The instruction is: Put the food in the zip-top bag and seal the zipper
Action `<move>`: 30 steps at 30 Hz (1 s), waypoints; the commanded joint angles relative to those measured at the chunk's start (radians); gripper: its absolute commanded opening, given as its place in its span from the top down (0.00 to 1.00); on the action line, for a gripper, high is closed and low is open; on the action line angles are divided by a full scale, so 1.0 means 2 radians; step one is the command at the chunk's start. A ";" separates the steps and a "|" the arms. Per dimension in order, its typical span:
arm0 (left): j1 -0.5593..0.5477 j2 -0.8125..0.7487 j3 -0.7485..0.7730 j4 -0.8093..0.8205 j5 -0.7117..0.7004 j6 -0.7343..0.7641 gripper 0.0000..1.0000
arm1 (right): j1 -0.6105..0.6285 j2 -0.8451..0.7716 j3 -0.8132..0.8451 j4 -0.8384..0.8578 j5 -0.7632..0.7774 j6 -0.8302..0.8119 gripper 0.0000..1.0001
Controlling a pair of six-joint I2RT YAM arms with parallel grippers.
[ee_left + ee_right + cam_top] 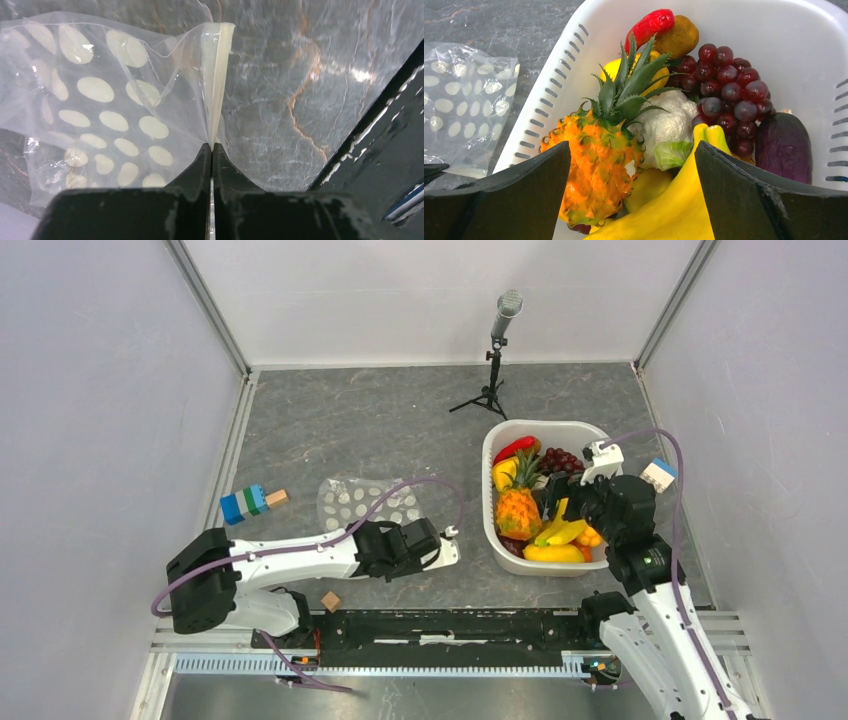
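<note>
White basket [546, 425], microphone stand [495, 350], coloured blocks [250, 502]

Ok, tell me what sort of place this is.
Likely a robot test booth: white walls box in a table, the food in the basket is toy plastic, and a microphone stands at the back.

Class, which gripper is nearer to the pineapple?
Right. The right gripper hangs open over the basket, close above the pineapple; the left gripper is off across the table, shut on the zipper of the bag.
</note>
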 commanded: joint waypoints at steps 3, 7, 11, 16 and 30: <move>-0.002 -0.002 0.057 0.036 -0.028 -0.083 0.98 | 0.001 0.022 0.023 0.037 -0.024 0.017 0.02; 0.000 -0.017 0.072 0.052 -0.028 -0.111 0.98 | 0.001 0.014 0.018 0.048 -0.035 0.023 0.02; 0.004 -0.044 0.070 0.088 -0.031 -0.142 0.98 | 0.001 0.019 0.021 0.061 -0.059 0.025 0.02; 0.028 -0.087 0.047 0.143 -0.016 -0.196 0.98 | 0.001 0.028 0.030 0.092 -0.103 0.036 0.02; 0.113 -0.159 0.000 0.220 0.088 -0.296 0.98 | 0.183 0.098 0.053 0.132 -0.059 0.083 0.06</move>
